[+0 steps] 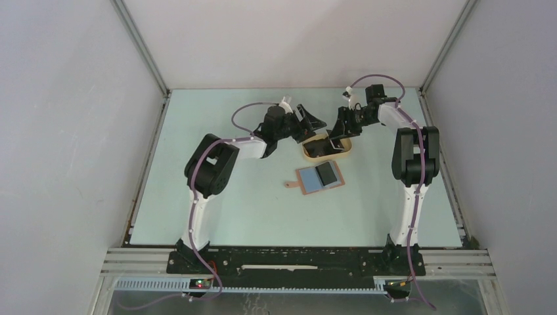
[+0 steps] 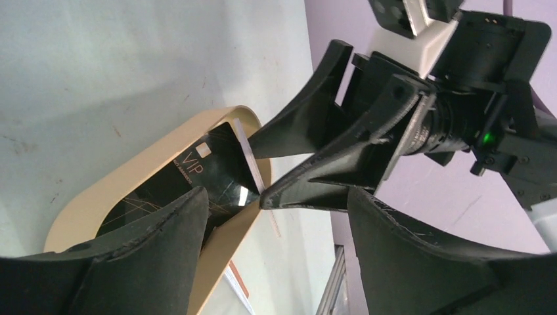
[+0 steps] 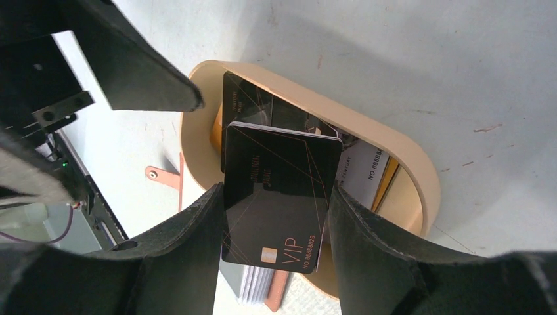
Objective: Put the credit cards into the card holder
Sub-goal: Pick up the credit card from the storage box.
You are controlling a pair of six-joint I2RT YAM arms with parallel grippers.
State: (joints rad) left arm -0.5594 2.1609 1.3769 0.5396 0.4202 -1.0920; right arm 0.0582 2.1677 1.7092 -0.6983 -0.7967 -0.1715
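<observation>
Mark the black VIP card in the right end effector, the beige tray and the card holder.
black VIP card (image 3: 279, 197), right wrist view, centre of its face.
beige tray (image 2: 115, 184), left wrist view, bare rim.
card holder (image 1: 307, 180), top external view, bluish inner panel.

This looks like a robotics lab test cell: plain white panel walls held in aluminium framing box in a pale green counter, and the left arm and right arm stand bolted to a black base plate at its near edge, with a slotted cable duct just below
</observation>
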